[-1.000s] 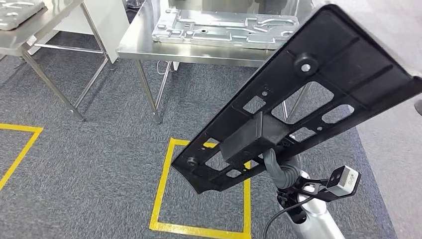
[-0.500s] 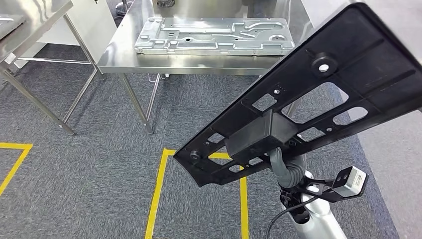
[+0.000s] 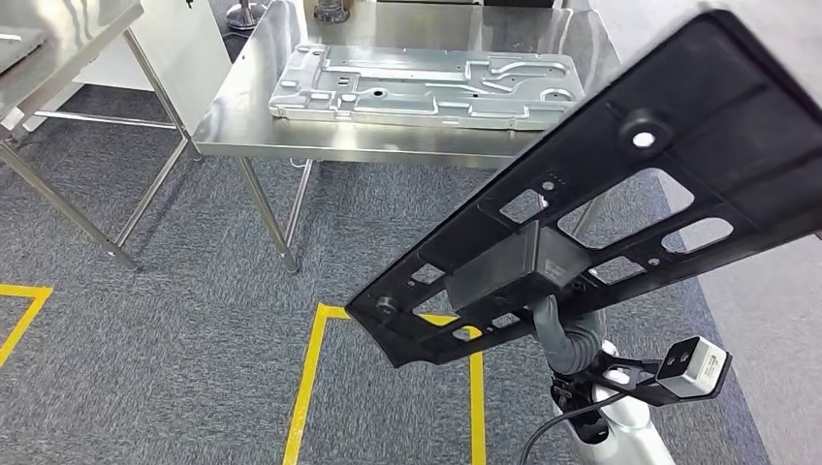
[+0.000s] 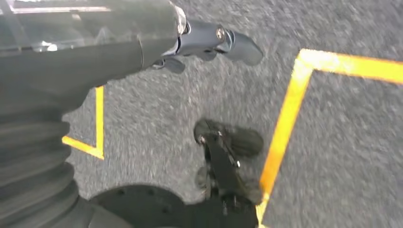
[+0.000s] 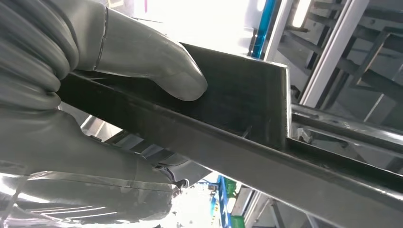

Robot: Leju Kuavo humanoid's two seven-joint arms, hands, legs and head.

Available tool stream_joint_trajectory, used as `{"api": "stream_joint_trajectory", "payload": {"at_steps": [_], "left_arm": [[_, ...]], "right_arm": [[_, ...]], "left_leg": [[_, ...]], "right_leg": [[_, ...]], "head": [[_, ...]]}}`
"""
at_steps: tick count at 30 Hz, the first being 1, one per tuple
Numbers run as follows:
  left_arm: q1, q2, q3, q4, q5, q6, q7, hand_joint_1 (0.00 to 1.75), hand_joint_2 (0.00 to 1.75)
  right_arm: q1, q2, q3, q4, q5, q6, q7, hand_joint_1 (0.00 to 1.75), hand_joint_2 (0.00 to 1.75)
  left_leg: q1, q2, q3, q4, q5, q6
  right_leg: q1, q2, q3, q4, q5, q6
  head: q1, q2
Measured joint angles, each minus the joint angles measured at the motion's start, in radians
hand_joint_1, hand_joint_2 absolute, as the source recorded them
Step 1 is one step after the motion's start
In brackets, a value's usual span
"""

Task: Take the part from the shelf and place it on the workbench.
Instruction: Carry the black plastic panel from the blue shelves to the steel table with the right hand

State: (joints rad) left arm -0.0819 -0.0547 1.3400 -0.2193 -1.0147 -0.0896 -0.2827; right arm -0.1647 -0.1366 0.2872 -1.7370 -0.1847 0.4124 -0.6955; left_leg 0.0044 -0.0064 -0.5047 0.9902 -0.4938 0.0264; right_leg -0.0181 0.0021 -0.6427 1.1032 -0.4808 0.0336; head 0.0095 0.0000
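A large black plastic part (image 3: pixel 620 184) with several cut-outs hangs tilted in front of me, its high end at the right. My right hand (image 3: pixel 562 334) grips it from beneath at a boxy block near its middle. In the right wrist view the thumb (image 5: pixel 142 57) presses on the black part (image 5: pixel 237 109). The steel workbench (image 3: pixel 242 116) stands ahead, beyond the part. My left hand (image 4: pixel 119 42) hangs over the grey carpet with a dark finger stretched out and nothing in it.
A silver stamped metal plate (image 3: pixel 426 77) lies on the workbench. A second steel table (image 3: pixel 58 39) stands at the far left. Yellow tape squares (image 3: pixel 310 387) mark the grey carpet (image 3: pixel 194 320) below me. The workbench's thin legs (image 3: pixel 267 213) reach the carpet ahead of the tape.
The whole picture has shifted, so my camera has moved; the workbench now sits slightly lower and shows more of its top. The black part stays in my right hand, slightly further right.
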Motion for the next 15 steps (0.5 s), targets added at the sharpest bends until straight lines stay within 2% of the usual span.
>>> {"api": "stream_joint_trajectory", "payload": {"at_steps": [2,5,6,7,8,10,11,12,13,15], "left_arm": [[-0.002,-0.001,-0.001,0.000,0.000,0.000,0.001,0.00,1.75],[-0.005,0.000,-0.002,0.000,0.000,0.000,0.002,0.00,1.75],[-0.007,0.000,-0.002,0.000,0.000,0.000,0.002,0.00,1.75],[-0.008,0.000,-0.002,0.000,0.000,0.000,0.003,0.00,1.75],[-0.009,0.000,-0.002,0.000,0.000,0.000,0.003,0.00,1.75],[-0.008,0.000,-0.002,0.000,0.001,0.000,0.003,0.00,1.75],[-0.006,0.000,-0.002,0.000,0.003,0.000,0.004,0.00,1.75],[-0.004,0.000,-0.002,0.000,0.004,0.000,0.004,0.00,1.75],[-0.002,0.000,-0.002,0.000,0.006,0.000,0.004,0.00,1.75],[0.001,0.001,-0.002,0.000,0.007,0.001,0.004,0.00,1.75]], "right_arm": [[0.001,0.001,0.000,-0.002,0.002,0.000,0.000,1.75,1.75],[0.000,0.005,0.001,-0.002,0.003,0.000,0.000,1.75,1.75],[-0.002,0.007,0.001,-0.002,0.003,-0.001,0.000,1.75,1.75],[-0.005,0.008,0.000,-0.002,0.003,-0.002,0.000,1.75,1.75],[-0.007,0.009,0.000,-0.003,0.005,-0.003,0.000,1.75,1.75],[-0.009,0.011,0.000,-0.002,0.013,-0.012,0.000,1.75,1.75],[-0.008,0.011,0.000,-0.002,0.020,-0.019,0.001,1.75,1.75],[-0.008,0.011,0.000,-0.002,0.027,-0.027,0.001,1.75,1.75],[-0.008,0.011,0.000,-0.002,0.034,-0.036,0.002,1.75,1.75],[-0.008,0.011,0.000,-0.002,0.046,-0.053,0.004,1.75,1.75]], "left_leg": [[-0.001,0.000,0.015,0.000,-0.018,-0.013],[-0.002,0.001,0.025,0.012,-0.023,-0.031],[0.000,0.001,0.019,0.035,-0.025,-0.035],[0.002,0.001,0.000,0.073,-0.035,-0.039],[0.004,0.001,-0.033,0.129,-0.052,-0.043],[0.006,0.001,-0.117,0.253,-0.104,-0.051],[0.007,0.001,-0.152,0.290,-0.122,-0.053],[0.007,0.001,-0.170,0.295,-0.122,-0.052],[0.006,0.001,-0.171,0.264,-0.099,-0.049],[0.004,0.001,-0.139,0.136,-0.003,-0.036]], "right_leg": [[0.003,-0.005,0.024,-0.077,0.041,-0.013],[0.005,-0.003,0.039,-0.089,0.042,-0.037],[0.004,-0.002,0.047,-0.091,0.040,-0.044],[0.003,-0.002,0.055,-0.093,0.036,-0.050],[0.003,-0.002,0.061,-0.094,0.032,-0.054],[0.005,-0.001,0.070,-0.094,0.021,-0.058],[0.006,0.000,0.076,-0.094,0.015,-0.059],[0.007,0.001,0.084,-0.094,0.008,-0.059],[0.007,0.002,0.094,-0.094,0.000,-0.057],[0.008,0.002,0.117,-0.095,-0.016,-0.053]], "head": [[0.000,0.000],[0.000,0.000],[-0.002,0.000],[-0.004,0.000],[-0.007,0.000],[-0.010,0.000],[-0.010,0.000],[-0.010,0.000],[-0.010,0.000],[-0.010,0.000]]}}
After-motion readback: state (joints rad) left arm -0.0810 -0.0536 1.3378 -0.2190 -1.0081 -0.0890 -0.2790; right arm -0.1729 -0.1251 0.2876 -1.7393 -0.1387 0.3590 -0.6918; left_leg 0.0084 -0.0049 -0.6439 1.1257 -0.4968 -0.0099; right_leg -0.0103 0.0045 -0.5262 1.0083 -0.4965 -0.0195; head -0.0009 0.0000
